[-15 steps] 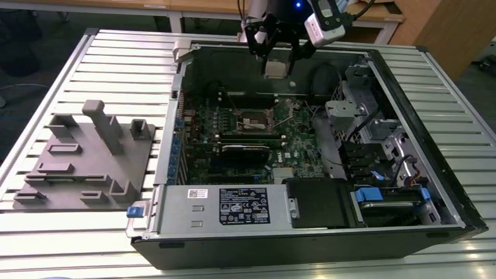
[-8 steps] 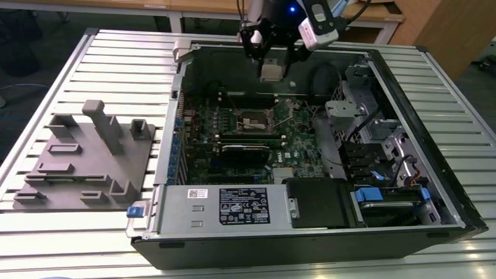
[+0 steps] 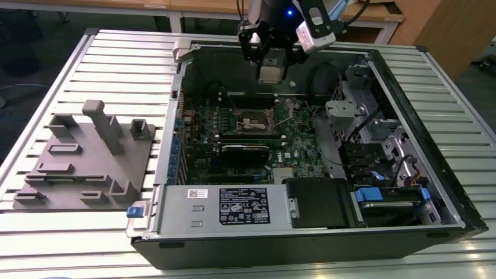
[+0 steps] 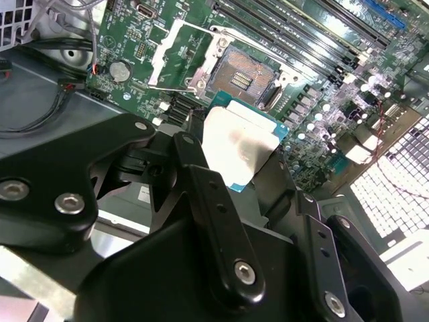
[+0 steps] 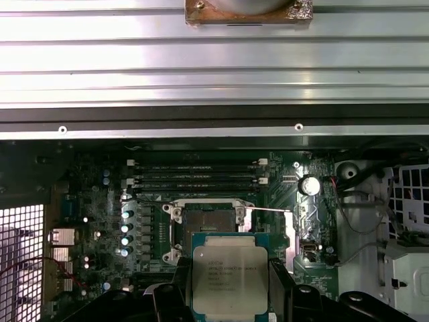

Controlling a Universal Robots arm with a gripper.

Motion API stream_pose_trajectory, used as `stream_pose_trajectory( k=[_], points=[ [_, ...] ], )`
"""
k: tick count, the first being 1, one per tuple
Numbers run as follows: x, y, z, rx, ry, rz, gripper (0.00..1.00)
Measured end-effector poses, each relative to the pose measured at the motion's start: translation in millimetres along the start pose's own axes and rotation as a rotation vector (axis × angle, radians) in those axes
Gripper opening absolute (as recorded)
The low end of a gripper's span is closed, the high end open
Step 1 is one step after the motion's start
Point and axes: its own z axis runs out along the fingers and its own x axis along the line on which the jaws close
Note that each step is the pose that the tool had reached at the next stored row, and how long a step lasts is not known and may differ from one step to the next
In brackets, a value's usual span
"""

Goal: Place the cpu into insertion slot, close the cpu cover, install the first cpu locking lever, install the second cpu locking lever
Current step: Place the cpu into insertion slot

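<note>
silver-grey cpu (image 5: 230, 272) edged in teal green; dark green motherboard (image 5: 100, 201); black gripper (image 5: 230, 285); pale grey ribbed table (image 3: 124, 64); black case (image 3: 310, 250); grey fixture (image 3: 85, 168).

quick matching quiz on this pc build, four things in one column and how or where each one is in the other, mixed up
1. cpu
2. insertion slot
3. cpu cover
4. power supply box

a. open and empty
b. bears a white label
c. held in the gripper
d. swung open beside the slot

Pairs: 1-c, 2-a, 3-d, 4-b
</note>
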Motion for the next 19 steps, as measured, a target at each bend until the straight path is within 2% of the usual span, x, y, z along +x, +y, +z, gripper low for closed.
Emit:
stream_pose_trajectory(
  k=[4,9,19],
  points=[
    [0.1,0.0,0.2,0.0000,-0.0008,0.000,0.54],
    [0.0,-0.3,4.1,0.0001,-0.0008,0.000,0.54],
    [0.0,-0.4,4.4,0.0000,-0.0013,0.006,0.54]
  ],
)
